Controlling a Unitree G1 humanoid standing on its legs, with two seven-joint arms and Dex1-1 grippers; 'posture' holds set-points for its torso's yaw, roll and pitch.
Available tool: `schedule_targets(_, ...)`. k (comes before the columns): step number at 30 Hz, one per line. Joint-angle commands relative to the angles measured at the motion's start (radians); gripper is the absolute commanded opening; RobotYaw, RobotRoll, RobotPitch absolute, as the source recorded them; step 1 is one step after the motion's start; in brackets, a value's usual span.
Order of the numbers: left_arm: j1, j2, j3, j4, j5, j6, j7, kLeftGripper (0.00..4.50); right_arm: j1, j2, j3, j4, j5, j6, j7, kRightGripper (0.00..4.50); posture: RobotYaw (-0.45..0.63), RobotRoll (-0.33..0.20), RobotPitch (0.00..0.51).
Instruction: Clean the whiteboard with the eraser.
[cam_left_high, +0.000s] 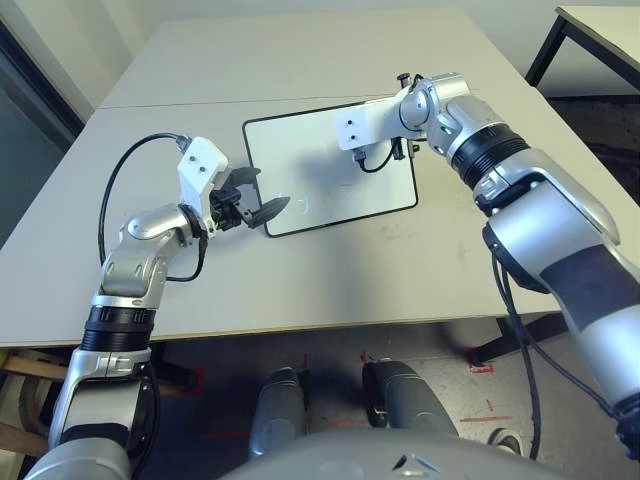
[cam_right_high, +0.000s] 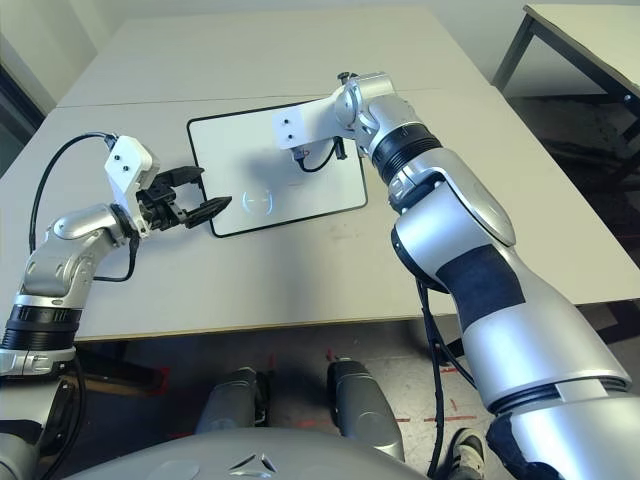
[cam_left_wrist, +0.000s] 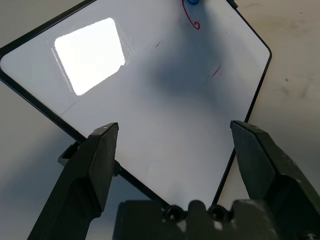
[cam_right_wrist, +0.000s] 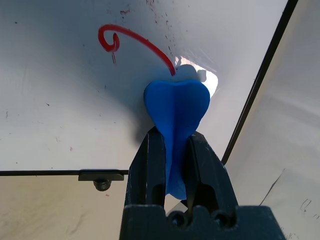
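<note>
Bright glare on whiteboard (cam_left_wrist: 90, 55), soft shadows, seemingly overhead light

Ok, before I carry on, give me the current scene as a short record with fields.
whiteboard: flat on the table, black frame, set at an angle
marks left: a curled red stroke near the eraser, plus faint red traces
eraser: blue, pinched between the right gripper's fingers, over the whiteboard
right gripper: closed on the eraser
left gripper: open, empty, at the whiteboard's left edge
task state: wiping not finished
</note>
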Motion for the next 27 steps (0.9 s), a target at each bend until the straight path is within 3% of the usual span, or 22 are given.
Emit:
schedule_targets(1, 0.013, 0.004, 0.011, -0.022, 0.001, 0.010, 0.005, 4.50, 0.025, 0.025, 0.013, 0.022, -0.004, -0.016, 0.010, 0.34, -0.03, 0.000, 0.077)
schedule_targets(13, 0.025, 0.002, 0.015, -0.039, -0.003, 0.022, 0.014, 4.50, 0.038, 0.082, 0.031, -0.011, -0.011, -0.033, 0.027, 0.34, -0.02, 0.000, 0.081)
schedule_targets(27, 0.015, 0.000, 0.010, -0.032, -0.004, 0.021, 0.013, 4.50, 0.089, 0.061, 0.047, -0.073, -0.041, -0.018, 0.050, 0.34, -0.03, 0.000, 0.077)
